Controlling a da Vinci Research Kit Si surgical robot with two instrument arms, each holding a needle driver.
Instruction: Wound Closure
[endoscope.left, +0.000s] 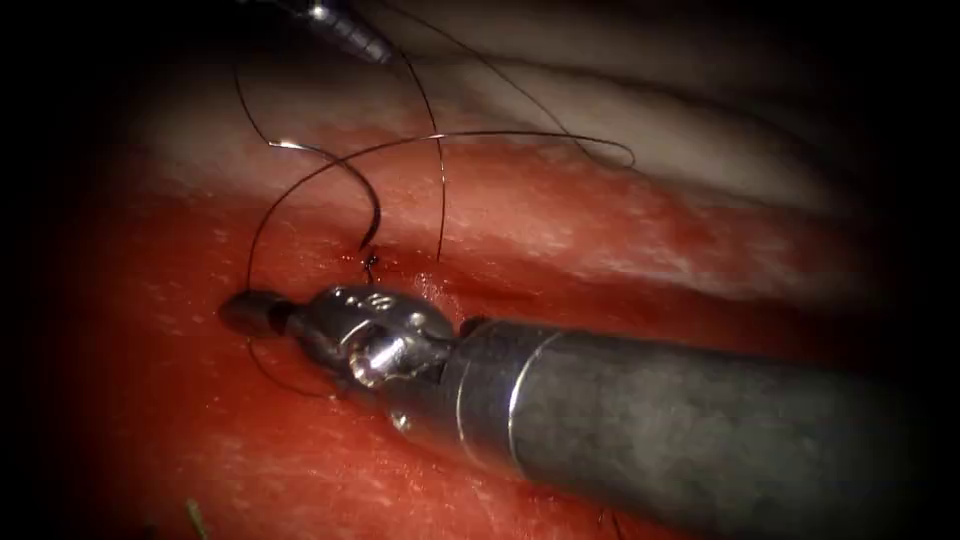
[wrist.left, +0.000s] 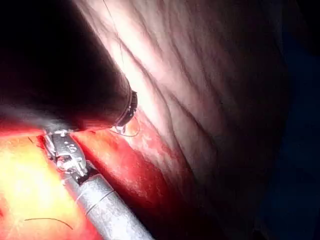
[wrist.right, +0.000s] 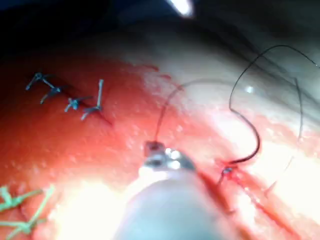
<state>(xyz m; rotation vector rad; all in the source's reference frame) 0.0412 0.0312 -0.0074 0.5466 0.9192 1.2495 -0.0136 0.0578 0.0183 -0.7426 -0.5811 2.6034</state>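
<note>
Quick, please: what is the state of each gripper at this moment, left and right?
Left gripper: cannot be told.
Right gripper: closed on the thread; the needle stands free with one end in the tissue.

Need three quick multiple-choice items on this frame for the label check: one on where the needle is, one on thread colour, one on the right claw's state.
1. Where is the needle?
A) gripped by a tool at mid-curve
B) lying flat, fully out of the tissue
C) free of both tools, one end in the tissue at the cut

2. What colour is the thread that arcs over the needle?
A) dark
B) white
C) yellow

3. The right claw is:
A) wide open
B) shut on the thread
C) shut on the needle

Key:
1 C: the curve stands alone, with its lower end sunk at the cut.
2 A: it reads as a thin dark line against the tissue.
3 B: its tip is closed and the thread runs out of it.

What the left tool holds cannot be told.
</note>
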